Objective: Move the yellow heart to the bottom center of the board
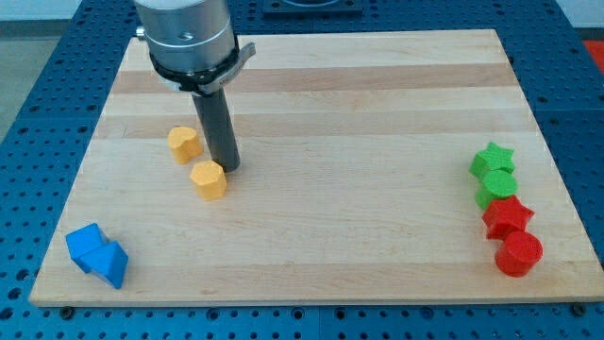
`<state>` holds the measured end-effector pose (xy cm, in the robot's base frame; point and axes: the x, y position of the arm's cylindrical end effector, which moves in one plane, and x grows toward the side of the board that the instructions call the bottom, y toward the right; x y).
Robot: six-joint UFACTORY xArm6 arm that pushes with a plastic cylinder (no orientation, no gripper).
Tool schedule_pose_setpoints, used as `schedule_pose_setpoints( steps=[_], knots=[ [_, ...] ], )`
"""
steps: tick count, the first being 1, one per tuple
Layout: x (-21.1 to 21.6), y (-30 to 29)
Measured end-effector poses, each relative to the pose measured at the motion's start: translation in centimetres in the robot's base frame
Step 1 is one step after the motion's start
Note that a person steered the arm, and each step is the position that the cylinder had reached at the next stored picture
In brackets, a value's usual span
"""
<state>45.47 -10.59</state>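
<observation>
The yellow heart [185, 144] lies on the wooden board [359, 113] at the view's upper left. A yellow pentagon-like block [209, 179] lies just below and right of it. My tip [228, 168] rests on the board right of the heart, close against the upper right edge of the yellow pentagon. The rod rises from there to the arm's round metal end at the view's top. I cannot tell whether the tip touches the pentagon.
Two blue blocks, a cube [86, 247] and a wedge-like one [114, 265], sit at the bottom left corner. At the right edge, a green star [493, 159], a green block [496, 191], a red star [508, 217] and a red cylinder [518, 254] form a column.
</observation>
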Motion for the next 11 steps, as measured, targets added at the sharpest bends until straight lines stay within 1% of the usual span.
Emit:
schedule_pose_setpoints(
  steps=[1,2,3,4,5,6,7,8,9,10,11],
  knots=[
    [-3.9,2.4],
    [-10.3,-0.5],
    [-10.9,-7.9],
    [-4.8,-10.5],
    [-4.6,-8.9],
    [-3.8,-3.1],
    [0.5,-1.5],
    [2.4,0.1],
    [3.5,2.0],
    [4.3,6.2],
    [6.7,7.2]
  ],
)
